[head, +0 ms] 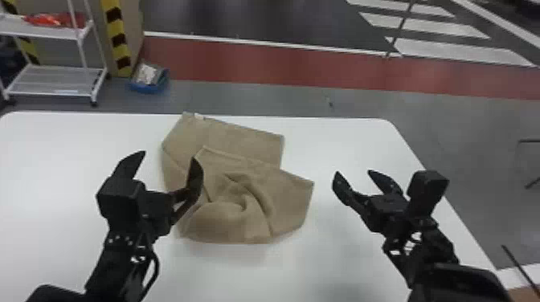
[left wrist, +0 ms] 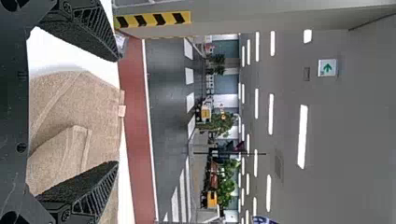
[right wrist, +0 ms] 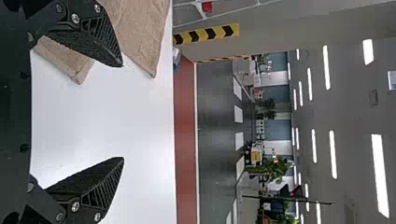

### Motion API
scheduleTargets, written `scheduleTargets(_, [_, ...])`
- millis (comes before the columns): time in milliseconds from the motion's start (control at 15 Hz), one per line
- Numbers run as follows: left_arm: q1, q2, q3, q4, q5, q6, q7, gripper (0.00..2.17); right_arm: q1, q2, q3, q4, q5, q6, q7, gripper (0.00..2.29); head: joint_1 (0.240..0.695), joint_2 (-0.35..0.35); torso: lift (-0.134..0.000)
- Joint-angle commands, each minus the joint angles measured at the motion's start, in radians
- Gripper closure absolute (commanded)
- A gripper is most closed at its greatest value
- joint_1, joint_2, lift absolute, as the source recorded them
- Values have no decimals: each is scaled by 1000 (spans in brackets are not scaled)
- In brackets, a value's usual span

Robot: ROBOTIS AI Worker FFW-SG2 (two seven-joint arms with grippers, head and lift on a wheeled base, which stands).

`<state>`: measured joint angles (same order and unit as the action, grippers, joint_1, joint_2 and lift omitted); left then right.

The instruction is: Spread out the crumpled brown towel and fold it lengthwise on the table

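Note:
The brown towel (head: 237,188) lies crumpled on the white table, its back part flatter and a swirl of wrinkles in the front part. My left gripper (head: 168,156) stands open above the towel's left edge, holding nothing. My right gripper (head: 355,176) is open over bare table, to the right of the towel. In the left wrist view, the towel (left wrist: 70,126) spreads beyond the parted fingers of the left gripper (left wrist: 116,111). From the right wrist, towel corners (right wrist: 140,32) appear beside one finger of the right gripper (right wrist: 123,112).
The white table (head: 60,160) extends on both sides of the towel. On the floor behind it stand a white wire shelf (head: 56,72) and a blue bin (head: 148,80), near a striped pillar (head: 116,40).

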<state>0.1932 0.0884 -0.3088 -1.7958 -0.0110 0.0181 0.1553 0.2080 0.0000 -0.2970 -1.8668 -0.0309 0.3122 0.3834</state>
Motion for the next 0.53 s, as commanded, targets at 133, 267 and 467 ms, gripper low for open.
scheduleTargets(133, [-15,4,-12,59,23,-31,-19,107,28,1,-39,11,-4,-3,28,194,695,-247,-124])
scheduleTargets(267, [-29,4,-12,85,28,-40,-16,107,33,1,-37,8,-38,-15,114,218,695,-257,-124])
scheduleTargets(467, [-40,11,8,105,48,-126,46,107,-32,0,47,5,-53,9,129,225,695,-222,-124])
